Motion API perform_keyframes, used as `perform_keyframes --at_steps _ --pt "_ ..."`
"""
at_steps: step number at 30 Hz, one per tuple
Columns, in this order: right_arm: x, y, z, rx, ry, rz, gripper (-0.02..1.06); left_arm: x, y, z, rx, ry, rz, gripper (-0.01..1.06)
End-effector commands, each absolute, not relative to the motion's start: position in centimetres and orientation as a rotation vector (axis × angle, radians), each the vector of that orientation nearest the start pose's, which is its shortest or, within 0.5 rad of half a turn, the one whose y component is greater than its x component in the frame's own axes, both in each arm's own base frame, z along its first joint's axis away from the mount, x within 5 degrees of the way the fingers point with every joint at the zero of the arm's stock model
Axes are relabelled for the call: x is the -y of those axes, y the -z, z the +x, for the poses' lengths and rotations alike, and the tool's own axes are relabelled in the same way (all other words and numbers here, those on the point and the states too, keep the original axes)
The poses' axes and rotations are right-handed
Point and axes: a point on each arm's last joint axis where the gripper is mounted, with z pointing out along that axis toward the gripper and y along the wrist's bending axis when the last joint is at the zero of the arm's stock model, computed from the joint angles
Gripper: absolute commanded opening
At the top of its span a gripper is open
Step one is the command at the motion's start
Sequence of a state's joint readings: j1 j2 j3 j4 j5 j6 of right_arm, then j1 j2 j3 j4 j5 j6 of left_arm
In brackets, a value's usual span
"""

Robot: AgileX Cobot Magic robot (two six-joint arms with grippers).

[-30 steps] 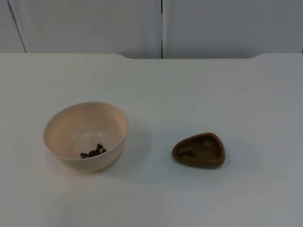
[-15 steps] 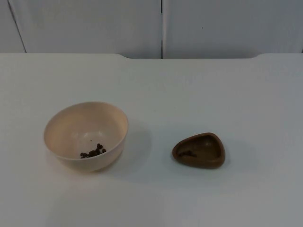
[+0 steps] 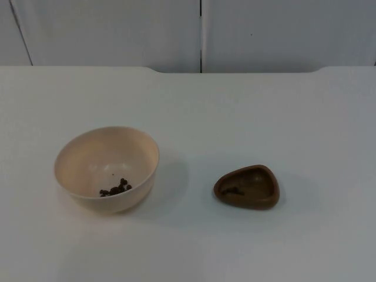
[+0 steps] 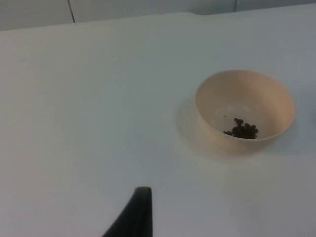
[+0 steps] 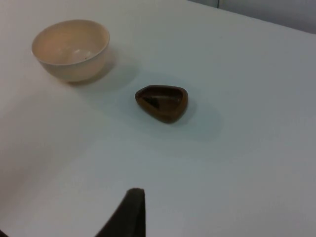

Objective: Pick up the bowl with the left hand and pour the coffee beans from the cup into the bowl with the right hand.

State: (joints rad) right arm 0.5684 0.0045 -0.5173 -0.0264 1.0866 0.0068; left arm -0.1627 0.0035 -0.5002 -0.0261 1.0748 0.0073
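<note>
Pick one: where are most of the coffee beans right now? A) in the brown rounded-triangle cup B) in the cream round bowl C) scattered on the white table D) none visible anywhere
B: a small pile of dark coffee beans lies at the bottom of the cream round bowl, while the brown rounded-triangle cup beside it holds only a few dark bits.

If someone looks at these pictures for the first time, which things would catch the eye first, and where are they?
First the cream bowl, standing left of centre on the white table, with a small heap of coffee beans at its bottom. Next the small brown cup to its right, set apart from the bowl, with a few beans inside. Nothing is held; one black fingertip of each tool shows in its wrist view.
</note>
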Motion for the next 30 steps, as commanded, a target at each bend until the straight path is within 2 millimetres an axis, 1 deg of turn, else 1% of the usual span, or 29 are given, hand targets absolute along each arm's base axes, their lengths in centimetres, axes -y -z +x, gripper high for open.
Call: perform_keyframes --at_steps 1,5,11,21,30 --pt "0.55 -28.03 -0.55 -1.983 -0.334 -0.567 1.05 0.1 -27.47 -0.52 -2.06 0.126 0.167 1.05" --pt "0.53 -28.04 -0.55 -1.983 -0.333 -0.56 1.05 0.08 -27.47 -0.52 -2.06 0.123 0.166 1.05" --pt "0.47 -28.04 -0.6 -1.999 -0.29 -0.485 1.05 0.08 -27.47 -0.52 -2.06 0.123 0.166 1.05" --pt "0.31 -28.04 -0.69 -2.033 -0.143 -0.245 1.05 0.08 -27.47 -0.52 -2.06 0.123 0.166 1.05" --pt "0.23 -28.04 -0.72 -2.041 -0.07 -0.127 1.05 0.08 -27.47 -0.52 -2.06 0.123 0.166 1.05"
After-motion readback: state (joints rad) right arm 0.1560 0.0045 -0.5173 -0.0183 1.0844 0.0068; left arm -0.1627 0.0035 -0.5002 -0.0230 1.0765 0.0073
